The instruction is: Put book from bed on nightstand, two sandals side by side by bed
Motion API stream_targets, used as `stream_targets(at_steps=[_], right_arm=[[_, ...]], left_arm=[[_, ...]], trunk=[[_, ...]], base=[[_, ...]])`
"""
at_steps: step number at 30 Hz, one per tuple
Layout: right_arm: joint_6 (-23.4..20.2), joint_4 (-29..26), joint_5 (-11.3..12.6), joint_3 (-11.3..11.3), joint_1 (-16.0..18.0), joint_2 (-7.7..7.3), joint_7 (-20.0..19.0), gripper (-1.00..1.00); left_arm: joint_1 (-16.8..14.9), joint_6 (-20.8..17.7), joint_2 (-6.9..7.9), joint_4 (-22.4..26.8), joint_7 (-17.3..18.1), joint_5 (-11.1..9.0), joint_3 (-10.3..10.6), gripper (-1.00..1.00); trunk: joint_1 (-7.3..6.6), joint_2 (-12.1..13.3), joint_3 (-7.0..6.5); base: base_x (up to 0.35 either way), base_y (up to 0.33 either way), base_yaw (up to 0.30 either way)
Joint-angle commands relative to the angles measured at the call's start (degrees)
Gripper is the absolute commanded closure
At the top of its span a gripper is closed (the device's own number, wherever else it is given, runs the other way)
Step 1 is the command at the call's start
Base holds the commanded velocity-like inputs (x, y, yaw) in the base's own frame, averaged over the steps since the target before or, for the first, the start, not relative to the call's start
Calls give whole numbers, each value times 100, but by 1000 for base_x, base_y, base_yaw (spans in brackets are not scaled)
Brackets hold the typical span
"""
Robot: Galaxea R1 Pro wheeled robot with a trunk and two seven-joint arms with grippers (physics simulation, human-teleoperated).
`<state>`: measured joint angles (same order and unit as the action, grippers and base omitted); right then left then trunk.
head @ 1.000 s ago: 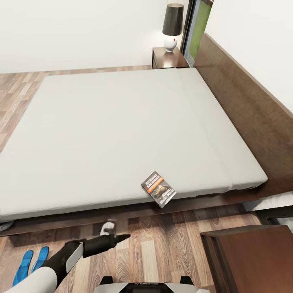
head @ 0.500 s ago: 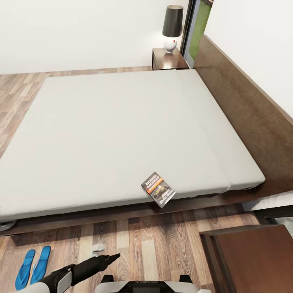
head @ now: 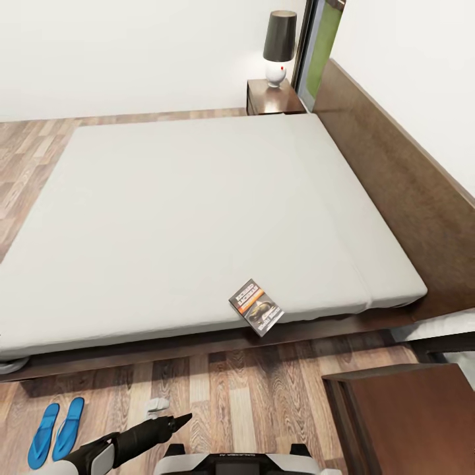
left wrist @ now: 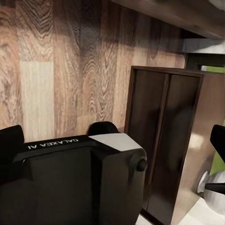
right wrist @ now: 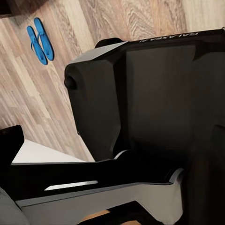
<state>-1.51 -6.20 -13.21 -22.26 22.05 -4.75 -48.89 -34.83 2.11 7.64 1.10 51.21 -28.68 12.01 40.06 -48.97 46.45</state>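
The book [head: 256, 307] lay flat on the bed [head: 185, 218], right at the mattress edge nearest the robot, towards the headboard end. Its long axis ran diagonal to that edge, one corner poking just over it.

Left tool [head: 173, 420] hung low over the floor [head: 264, 396], just short of the bed frame, fingers spread wide apart w/ nothing between them; it looked open and empty. From that tool the book lay up and towards the headboard side, w/ a strip of floor and the bed frame between. Left arm was stretched low and nearly level, forearm aimed at the bed on a slant roughly towards the book.

Right tool: couldn't tell its state; the right wrist view was mostly dark robot body, so which arm was nearer the book couldn't be judged.

The sandals [head: 56, 430] sat side by side on the floor next to the bed, at the foot-end side of the left arm, so that part looked done already.

Near nightstand [head: 409, 422] stood just beside the bed at the headboard end, close to the book. Far nightstand [head: 274, 97], w/ a lamp [head: 280, 45], stood beyond the bed.
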Motion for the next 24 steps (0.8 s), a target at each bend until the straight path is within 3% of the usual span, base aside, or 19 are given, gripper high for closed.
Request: stream_targets(at_steps=[1,7,24], right_arm=[[-16,-5,-50,-51,1,1,-24,-100],[-16,-4,-50,-51,1,1,-17,-100],[-45,-91,-34,-79,1,3,5,-100]], left_arm=[[-1,23,-1,-3,13,-40,47,-100],[2,26,-7,-3,18,-41,47,-100],[9,26,-7,-4,12,-41,47,-100]], trunk=[[-22,38,-15],[-153,279,-123],[-153,279,-123]], base=[[0,0,0],[0,0,0],[0,0,0]])
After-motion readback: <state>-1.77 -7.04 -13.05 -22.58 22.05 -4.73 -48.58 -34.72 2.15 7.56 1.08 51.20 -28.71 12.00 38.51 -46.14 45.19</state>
